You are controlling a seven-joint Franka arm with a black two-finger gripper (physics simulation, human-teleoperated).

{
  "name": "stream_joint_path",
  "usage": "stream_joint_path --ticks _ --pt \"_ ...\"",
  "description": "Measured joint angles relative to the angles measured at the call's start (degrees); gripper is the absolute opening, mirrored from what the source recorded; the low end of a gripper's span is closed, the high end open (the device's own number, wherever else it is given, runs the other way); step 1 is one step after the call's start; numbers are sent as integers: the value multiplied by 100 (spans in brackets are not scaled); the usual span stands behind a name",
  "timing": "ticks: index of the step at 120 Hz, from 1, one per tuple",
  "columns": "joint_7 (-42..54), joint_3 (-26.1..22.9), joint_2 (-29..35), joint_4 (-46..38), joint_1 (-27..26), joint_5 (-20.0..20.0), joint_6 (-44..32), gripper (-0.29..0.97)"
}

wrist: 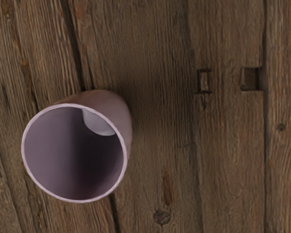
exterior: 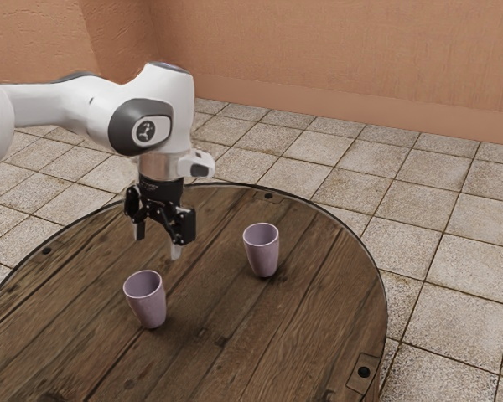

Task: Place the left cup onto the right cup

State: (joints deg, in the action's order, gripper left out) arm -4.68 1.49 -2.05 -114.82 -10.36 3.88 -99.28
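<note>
- Gripper [exterior: 157, 244]: fingers spread apart, nothing between them, pointing down. It hangs above the table [exterior: 260, 335], clear of both cups.
- Left cup [exterior: 145, 297]: stands upright on the planks at the exterior view's left, just below and in front of the fingers, untouched. In the wrist view this cup [wrist: 75, 150] sits off to one side of centre, mouth open toward the camera.
- Right cup [exterior: 261, 249]: upright, well apart from the left cup, toward the exterior view's right.
- Step, as judged: approach to the pick. No grasp made, and stacking has not begun.
- Next move calls for: shift the hand until one wall of the left cup lies between the fingers, descend, pinch. Then lift, carry over the right cup and lower it on squarely. The thin tapered wall may slip or tip if pinched off-line.
- Hard to read: the side camera does not settle how far behind the cup the fingers stand. The pale patch inside the cup [wrist: 98, 124] is unidentified. The arm [exterior: 59, 105] is cut off at the frame edge, as is the table's near rim.
</note>
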Motion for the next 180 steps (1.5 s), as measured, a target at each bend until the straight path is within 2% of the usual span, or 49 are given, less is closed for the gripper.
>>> stream_joint_path --ticks 46,98,143,149,168,180 --pt "-87 62 -43 -1169 2 -103 -1370 68" --pt "-126 123 -123 -1240 45 -89 -2414 68" --pt "-158 166 -290 -1532 212 -106 -2689 67" --pt "-160 167 -309 -1540 212 -106 -2700 62" --pt "-163 167 -341 -1517 208 -109 -2723 25" --pt "-163 167 -342 -1501 209 -110 -2728 9"
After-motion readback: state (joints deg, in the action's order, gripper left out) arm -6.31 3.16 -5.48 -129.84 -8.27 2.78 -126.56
